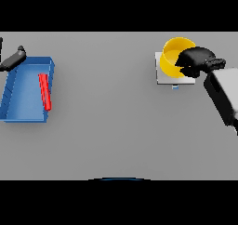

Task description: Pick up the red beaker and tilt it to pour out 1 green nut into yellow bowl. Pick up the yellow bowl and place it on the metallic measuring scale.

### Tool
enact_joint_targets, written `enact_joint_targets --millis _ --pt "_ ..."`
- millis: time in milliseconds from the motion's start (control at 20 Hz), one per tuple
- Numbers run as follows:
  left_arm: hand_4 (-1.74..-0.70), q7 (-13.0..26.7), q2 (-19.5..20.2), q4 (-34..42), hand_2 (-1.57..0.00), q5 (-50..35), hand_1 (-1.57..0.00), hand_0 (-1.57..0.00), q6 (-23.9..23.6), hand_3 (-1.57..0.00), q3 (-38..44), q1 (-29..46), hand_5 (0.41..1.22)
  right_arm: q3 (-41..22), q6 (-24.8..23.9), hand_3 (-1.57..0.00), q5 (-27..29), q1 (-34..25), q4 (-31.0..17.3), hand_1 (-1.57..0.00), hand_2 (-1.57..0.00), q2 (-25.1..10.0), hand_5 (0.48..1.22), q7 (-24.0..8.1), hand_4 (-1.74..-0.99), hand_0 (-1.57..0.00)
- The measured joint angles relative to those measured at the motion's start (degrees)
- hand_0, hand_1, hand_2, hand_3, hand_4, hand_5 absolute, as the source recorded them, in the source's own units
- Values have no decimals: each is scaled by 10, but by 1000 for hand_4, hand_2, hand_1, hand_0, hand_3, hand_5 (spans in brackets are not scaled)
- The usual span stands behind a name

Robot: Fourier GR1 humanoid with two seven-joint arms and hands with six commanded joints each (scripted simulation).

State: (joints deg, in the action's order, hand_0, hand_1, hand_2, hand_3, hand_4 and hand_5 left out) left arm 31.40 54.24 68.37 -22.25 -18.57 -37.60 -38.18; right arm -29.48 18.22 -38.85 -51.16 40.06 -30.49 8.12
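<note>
From the head view, the round yellow bowl (173, 56) sits on the flat metallic measuring scale (163, 78), with the right hand (197, 60) curled over its rim, gripping it. The bowl looks light and rigid, best held by the rim. The long red beaker (44, 91) lies in the blue tray (14, 96); the left hand (14, 59) rests at the tray's corner, its grip unclear.

Your right hand (197, 61): reaches in from right side on white-grey forearm, fingers curled round rim of yellow bowl (173, 56), thumb side toward you. Your left hand (13, 60): far left edge, fingers straight, touching nothing.
</note>
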Motion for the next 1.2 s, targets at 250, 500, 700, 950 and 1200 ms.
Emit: enact_joint_targets --millis 250,500,700,950,1200 --pt "-840 -6 -6 -11 1 2 1 1 6 1 -2 -4 771 0 -9 -1536 5 -7 -20 -1230 -1402 1 1221 11 -1728 -1417" --pt "-847 -17 -14 -29 1 -1 1 1 12 1 2 -9 771 8 8 -982 20 -10 -33 -781 -776 12 1037 -9 -1580 -1053" --pt "-846 -11 -15 -21 1 3 1 1 5 1 -2 -8 766 13 34 -662 29 -12 -32 -436 -457 9 899 -18 -1528 -581" --pt "-854 -15 -15 -19 1 0 1 1 6 1 1 -8 770 8 38 -428 21 -19 -53 -142 -216 10 826 -17 -1460 -190" --pt "-851 -7 -8 4 1 2 1 1 -5 1 -1 -4 770 -3 40 -277 11 -17 -54 -46 -74 5 801 -4 -1418 -62"
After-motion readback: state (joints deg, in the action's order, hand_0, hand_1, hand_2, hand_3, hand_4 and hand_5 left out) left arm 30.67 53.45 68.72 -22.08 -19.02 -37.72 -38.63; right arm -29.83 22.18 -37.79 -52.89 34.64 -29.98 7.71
